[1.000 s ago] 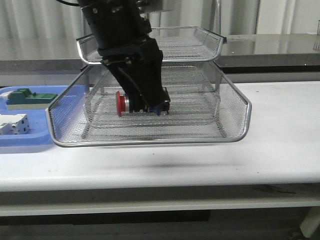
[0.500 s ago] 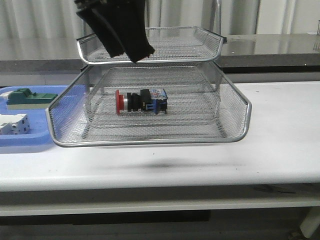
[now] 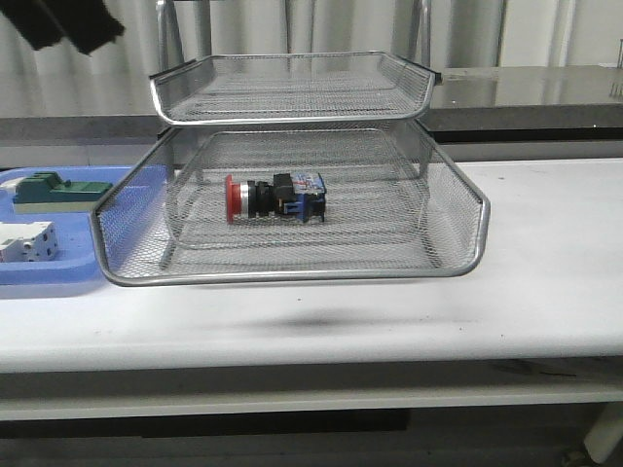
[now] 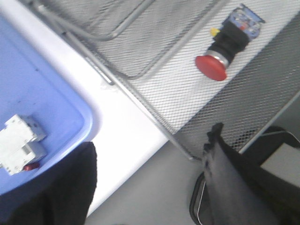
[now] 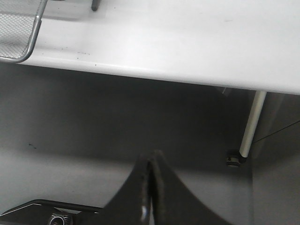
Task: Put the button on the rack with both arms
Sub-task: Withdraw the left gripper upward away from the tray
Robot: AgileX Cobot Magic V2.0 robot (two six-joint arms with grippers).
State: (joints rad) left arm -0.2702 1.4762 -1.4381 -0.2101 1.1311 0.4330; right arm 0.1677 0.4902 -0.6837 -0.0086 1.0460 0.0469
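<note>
The button [image 3: 275, 197] lies on its side in the pulled-out mesh tray of the rack [image 3: 292, 276], red head pointing left. The left wrist view shows the button [image 4: 225, 44] alone on the rack's mesh [image 4: 140, 56], nothing touching it. My left gripper [image 3: 73, 24] hangs high at the far left, well away from the button. It is open [image 4: 152, 138] with nothing between its fingers. My right gripper [image 5: 151, 157] is shut and empty, high in front of the table edge, with a corner of the rack [image 5: 18, 28] showing. It is out of the front view.
A flat blue tray [image 3: 49, 272] left of the rack holds a green block [image 3: 54, 190] and a white terminal block [image 3: 24, 240], also in the left wrist view [image 4: 21, 143]. The white table [image 3: 545, 272] extends right. A table leg [image 5: 251, 126] stands near the right gripper.
The left gripper let go of the button in the tray, then rose and swung up to the far left. The button has stayed put since.
</note>
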